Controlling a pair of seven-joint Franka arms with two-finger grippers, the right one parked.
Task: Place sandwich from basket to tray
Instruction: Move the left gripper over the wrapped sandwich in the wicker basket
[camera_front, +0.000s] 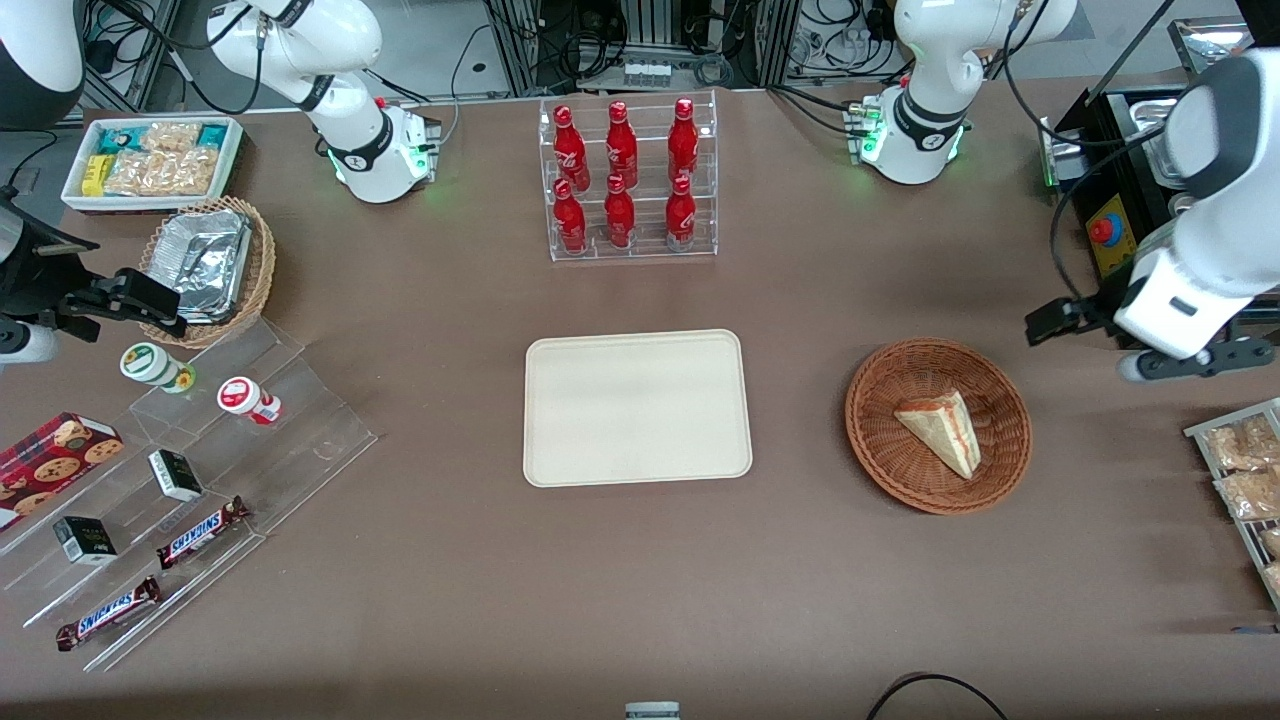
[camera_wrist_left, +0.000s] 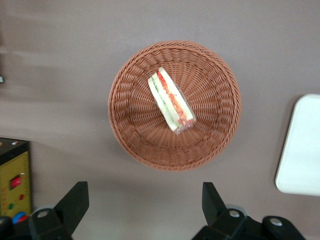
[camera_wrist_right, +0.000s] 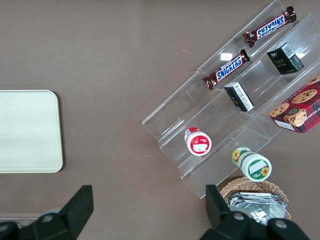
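The sandwich (camera_front: 940, 425) (camera_wrist_left: 171, 100), a pale wedge with red and green filling along its cut edge, lies inside the round reddish-brown wicker basket (camera_front: 870, 420) (camera_wrist_left: 120, 115). The cream tray (camera_front: 636, 408) (camera_wrist_left: 300, 145) sits flat beside the basket, toward the parked arm's end, with nothing on it. My gripper (camera_front: 1060, 320) (camera_wrist_left: 145, 205) hovers high over the table just off the basket's rim, toward the working arm's end. It is open, its black fingers spread wide with only bare tablecloth between them.
A black control box with a red button (camera_front: 1105, 235) (camera_wrist_left: 15, 182) stands close to my arm. A rack of snack packets (camera_front: 1245, 470) sits at the table edge. An acrylic stand of red bottles (camera_front: 625, 180) stands farther from the camera than the tray.
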